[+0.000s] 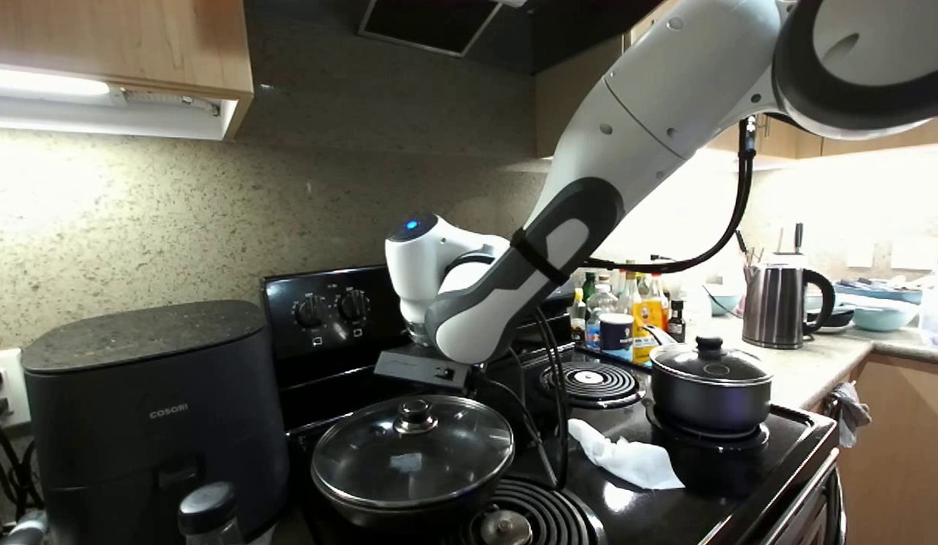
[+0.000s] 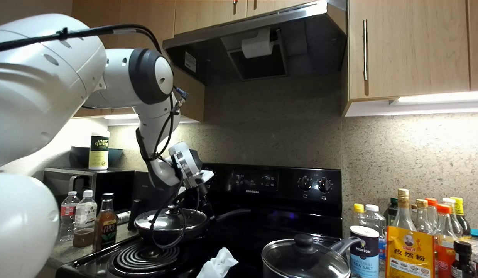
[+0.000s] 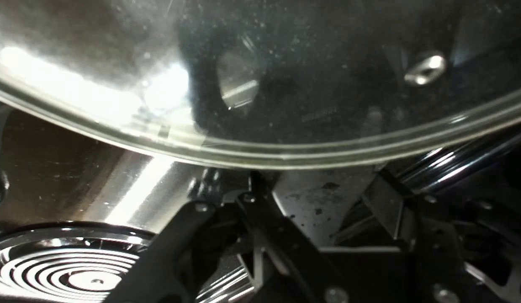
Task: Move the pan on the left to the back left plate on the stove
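Observation:
The dark pan [image 1: 416,503] with its glass lid is over the back left part of the stove. It also shows in an exterior view [image 2: 165,234]; its long black handle [image 2: 235,213] points right and back there. In the wrist view the glass lid [image 3: 285,105] fills the top. The back left plate does not show; the pan hides that area. My gripper [image 2: 208,208] is beside the pan's rim, near the handle's base. In the wrist view its fingers [image 3: 321,185] stand apart below the lid's rim. A grey spotted surface shows between them; I cannot tell whether it is the handle.
The front left burner [image 2: 144,259] is beside the pan. The back right burner [image 1: 590,378] is bare. A lidded pot [image 1: 711,397] stands on the front right burner. A white paper towel [image 1: 627,458] lies between them. An air fryer [image 1: 151,424] stands beside the stove.

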`<action>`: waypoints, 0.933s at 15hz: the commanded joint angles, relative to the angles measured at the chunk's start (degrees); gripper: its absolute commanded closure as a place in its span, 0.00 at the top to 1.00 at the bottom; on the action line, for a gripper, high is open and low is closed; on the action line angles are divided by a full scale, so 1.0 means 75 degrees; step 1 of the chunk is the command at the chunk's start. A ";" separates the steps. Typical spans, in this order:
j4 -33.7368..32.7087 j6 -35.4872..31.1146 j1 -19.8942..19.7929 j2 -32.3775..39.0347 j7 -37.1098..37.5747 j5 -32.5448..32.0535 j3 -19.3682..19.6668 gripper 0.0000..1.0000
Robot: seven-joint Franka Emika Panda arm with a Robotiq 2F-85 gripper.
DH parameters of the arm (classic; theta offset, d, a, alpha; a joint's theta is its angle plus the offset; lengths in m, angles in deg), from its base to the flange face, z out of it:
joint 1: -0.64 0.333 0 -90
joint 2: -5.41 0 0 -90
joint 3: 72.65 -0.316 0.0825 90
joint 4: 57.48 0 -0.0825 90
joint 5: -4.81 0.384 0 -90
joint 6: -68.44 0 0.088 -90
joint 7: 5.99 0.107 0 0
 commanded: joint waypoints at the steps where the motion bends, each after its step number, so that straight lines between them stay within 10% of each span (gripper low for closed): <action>1: -0.0417 -0.0732 0.0478 0.0558 0.1607 -0.1049 0.0787 0.35; 13: -0.1254 0.0036 0.0364 0.0986 0.3746 -0.2876 0.0660 0.35; 14: -0.1209 -0.0119 0.0265 0.0846 0.3844 -0.2922 0.0620 0.85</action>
